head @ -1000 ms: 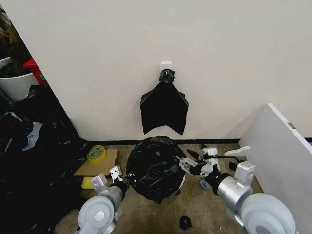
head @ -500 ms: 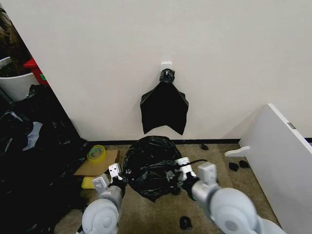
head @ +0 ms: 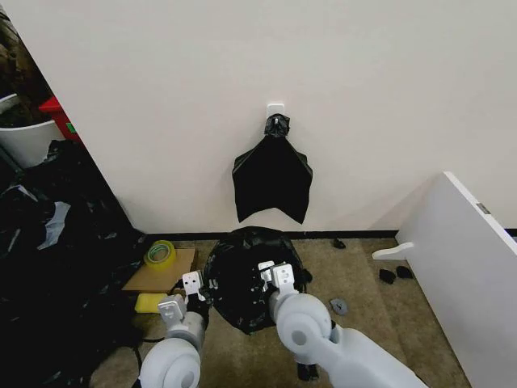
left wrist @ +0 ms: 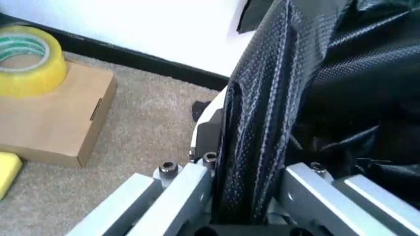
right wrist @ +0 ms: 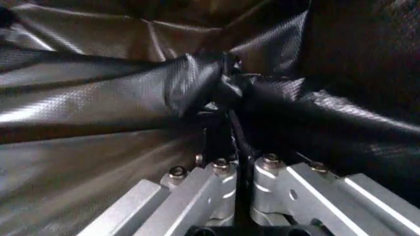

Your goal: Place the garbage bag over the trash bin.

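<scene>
Both pairs of jaws are clamped on black plastic; the left gripper pinches a vertical fold of the garbage bag between its two metal fingers, and the right gripper has its fingers pressed together on a bunched, twisted pleat of the same film. One garbage bag is in work; it is thin, glossy and crinkled, with a fine embossed texture that shows in the wrist views; it is draped over the trash bin near the wall, between the two grippers, and it covers what is under it. In the head view the left gripper touches the bag's left side and the right gripper reaches down into its middle. One flat black bag bunch hangs on the wall above; one yellow tape roll lies on one cardboard box; one heap of black sheeting lies at the left.
</scene>
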Motion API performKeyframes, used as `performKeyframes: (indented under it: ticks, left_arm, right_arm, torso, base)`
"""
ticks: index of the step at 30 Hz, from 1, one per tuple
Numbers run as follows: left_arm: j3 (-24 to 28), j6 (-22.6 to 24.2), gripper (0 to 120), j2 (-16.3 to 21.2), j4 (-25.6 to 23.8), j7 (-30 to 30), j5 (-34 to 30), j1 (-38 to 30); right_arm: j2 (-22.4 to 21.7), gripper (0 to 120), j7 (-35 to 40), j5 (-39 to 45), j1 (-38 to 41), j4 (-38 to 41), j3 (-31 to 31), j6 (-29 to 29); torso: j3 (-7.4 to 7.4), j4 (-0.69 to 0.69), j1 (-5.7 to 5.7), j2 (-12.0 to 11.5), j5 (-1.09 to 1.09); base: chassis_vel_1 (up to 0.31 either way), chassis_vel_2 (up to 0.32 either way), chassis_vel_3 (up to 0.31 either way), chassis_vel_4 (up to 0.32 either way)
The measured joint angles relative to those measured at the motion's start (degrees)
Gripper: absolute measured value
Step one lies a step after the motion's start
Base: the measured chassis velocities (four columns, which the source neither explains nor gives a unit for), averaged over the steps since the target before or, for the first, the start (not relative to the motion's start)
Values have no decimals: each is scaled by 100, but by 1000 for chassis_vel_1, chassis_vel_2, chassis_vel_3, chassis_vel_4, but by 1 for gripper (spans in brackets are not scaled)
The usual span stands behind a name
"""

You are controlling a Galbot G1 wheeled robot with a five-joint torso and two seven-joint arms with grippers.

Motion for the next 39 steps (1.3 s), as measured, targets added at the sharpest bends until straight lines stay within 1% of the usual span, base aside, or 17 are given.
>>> performKeyframes:
  ticks: [3,6,11,15,17,18,21,23,27,30,34,37,39]
  left_arm:
    - [0,-8,0,19,39,0,-1,-31]
    - [-8,-21,0,25,64,0,-61,-44]
    - [-10,-26,0,30,14,46,-113,1]
    - [-20,-37,0,30,-123,120,-115,83]
    - [-22,-37,0,30,-130,123,-115,88]
    - [-32,-38,0,34,-165,141,-115,110]
    - [-38,-39,0,35,-196,159,-114,135]
    - [-40,-39,0,36,-224,174,-114,172]
    - [-43,-39,0,25,-238,193,-90,210]
    - [-45,-41,0,22,-243,197,-85,214]
    - [-77,-42,0,30,-246,200,-87,194]
    - [-112,-56,0,46,-186,184,-89,157]
    - [-114,-59,0,47,-170,181,-87,157]
  right_arm:
    - [89,0,36,-59,5,-26,-19,3]
    - [220,0,-150,-427,-86,63,-5,11]
    - [322,0,-217,-607,-78,-8,-73,13]
    - [643,0,-190,-653,67,-529,-130,16]
    - [660,0,-190,-659,83,-578,-136,17]
    - [722,0,-196,-705,149,-780,-156,19]
    - [772,0,-219,-786,207,-962,-158,21]
    - [841,0,-274,-913,285,-1224,-136,24]
    - [901,0,-284,-1008,385,-1390,-128,27]
    - [900,0,-285,-1064,409,-1463,-134,27]
    - [789,0,-287,-1082,346,-1444,-134,28]
    - [566,0,-273,-1024,216,-1055,-106,27]
    - [517,0,-257,-982,194,-911,-103,26]
  torso:
    - [0,0,0,0,0]
    - [0,-1,0,0,0]
    - [-1,0,0,0,-1]
    - [-1,1,0,0,0]
    - [0,1,0,0,0]
    - [0,1,0,0,0]
    - [-1,0,0,0,0]
    - [0,0,0,0,0]
    - [0,1,0,0,0]
    - [0,1,0,0,0]
    - [0,0,0,0,0]
    - [0,-1,0,0,0]
    - [0,-1,0,0,1]
  base:
    - [0,0,0,0]
    - [0,0,0,0]
    - [0,0,0,0]
    - [0,0,0,0]
    - [0,0,0,0]
    - [0,0,0,0]
    - [0,0,0,0]
    - [0,0,0,0]
    - [0,0,0,0]
    - [0,0,0,0]
    - [0,0,0,0]
    - [0,0,0,0]
    - [0,0,0,0]
